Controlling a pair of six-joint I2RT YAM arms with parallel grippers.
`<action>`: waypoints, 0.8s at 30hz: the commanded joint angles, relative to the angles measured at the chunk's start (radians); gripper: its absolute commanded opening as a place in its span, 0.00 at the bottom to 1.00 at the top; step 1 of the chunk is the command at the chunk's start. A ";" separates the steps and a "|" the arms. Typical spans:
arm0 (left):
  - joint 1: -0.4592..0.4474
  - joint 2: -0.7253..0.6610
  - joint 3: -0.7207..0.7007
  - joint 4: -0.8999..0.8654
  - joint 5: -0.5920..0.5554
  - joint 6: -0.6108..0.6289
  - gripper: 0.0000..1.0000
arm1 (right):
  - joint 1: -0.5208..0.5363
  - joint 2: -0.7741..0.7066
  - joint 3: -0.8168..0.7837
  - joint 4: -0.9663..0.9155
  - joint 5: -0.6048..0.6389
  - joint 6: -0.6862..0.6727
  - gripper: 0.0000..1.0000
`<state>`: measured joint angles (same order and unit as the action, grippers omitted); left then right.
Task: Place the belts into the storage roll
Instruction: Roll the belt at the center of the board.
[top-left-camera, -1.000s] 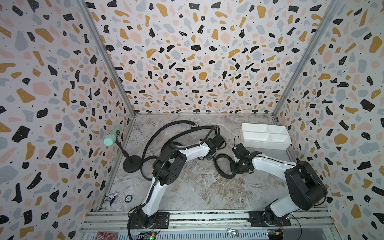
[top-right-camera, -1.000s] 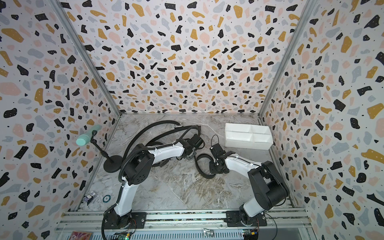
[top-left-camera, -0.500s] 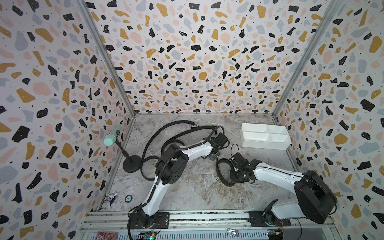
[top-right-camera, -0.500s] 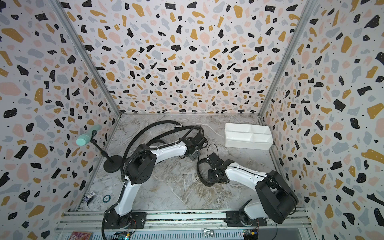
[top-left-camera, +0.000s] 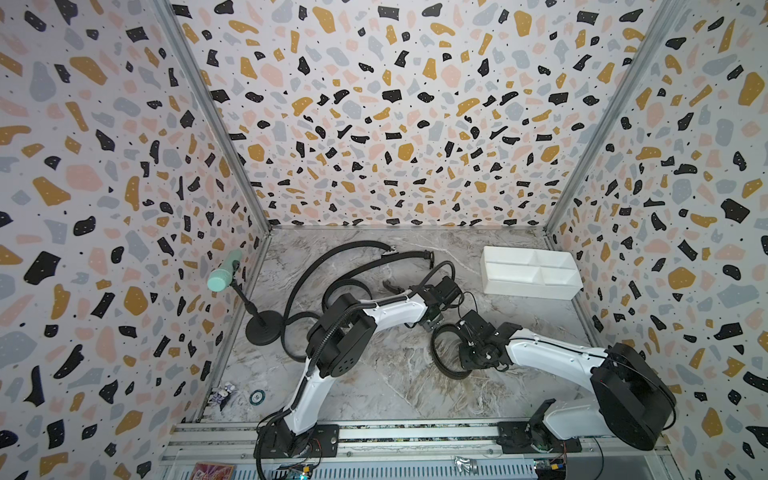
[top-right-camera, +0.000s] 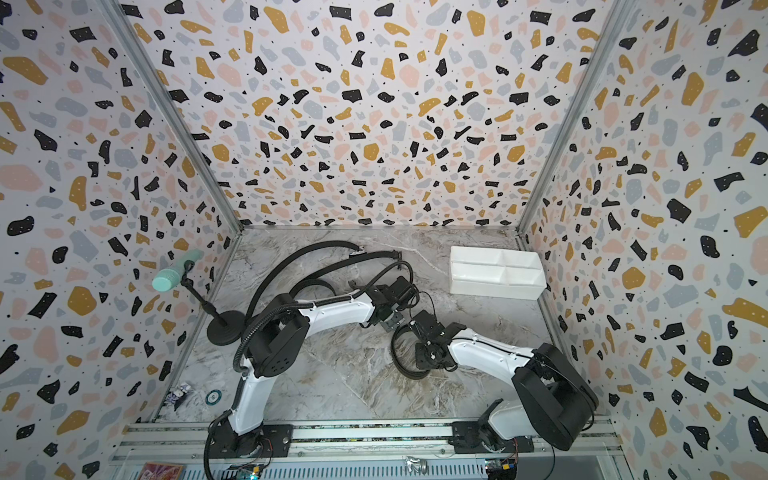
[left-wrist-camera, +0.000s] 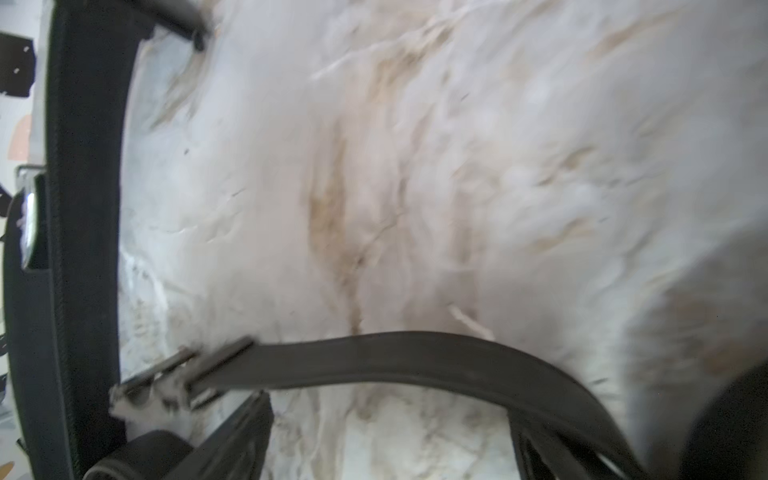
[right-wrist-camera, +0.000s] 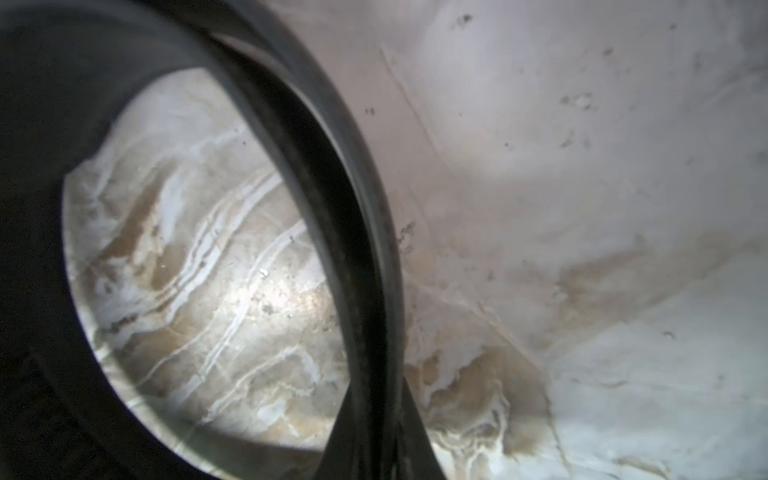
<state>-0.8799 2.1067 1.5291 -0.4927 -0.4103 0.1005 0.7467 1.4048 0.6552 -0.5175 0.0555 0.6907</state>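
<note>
We are clamping our right gripper (top-left-camera: 467, 347) on a belt loop (right-wrist-camera: 365, 249) standing edgewise near the storage roll (top-left-camera: 528, 286); our left gripper (top-left-camera: 432, 322) is gaping wide.

table (top-left-camera: 374, 386): I see a marble-patterned top, grey-white with tan veins.
back right: the white storage roll (top-left-camera: 528, 287) sits flat, close to the side wall.
back middle: a long belt (top-left-camera: 332, 255) arcs from the back toward the left side; a second belt (top-left-camera: 401, 256) lies just beside it, buckle end pointing right.
centre right: a coiled belt (top-left-camera: 440, 362) stands on edge; I can't tell how much of it touches.
left edge: the microphone stand (top-left-camera: 264, 328) on its round black base.
front left: a round disc (top-left-camera: 257, 397) beside a crumpled wrapper (top-left-camera: 222, 395).
</note>
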 joint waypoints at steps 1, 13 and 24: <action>0.050 -0.109 -0.059 0.097 -0.034 -0.061 0.91 | 0.055 0.106 -0.054 -0.118 -0.109 -0.002 0.11; 0.082 -0.332 -0.307 0.229 0.109 -0.238 0.98 | 0.125 0.183 0.053 -0.108 -0.094 -0.009 0.23; 0.082 -0.600 -0.622 0.306 0.252 -0.514 0.94 | 0.143 0.181 0.136 -0.112 -0.106 -0.055 0.35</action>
<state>-0.7937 1.5375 0.9245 -0.2348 -0.2138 -0.3229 0.8757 1.5513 0.8268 -0.5930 0.0322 0.6571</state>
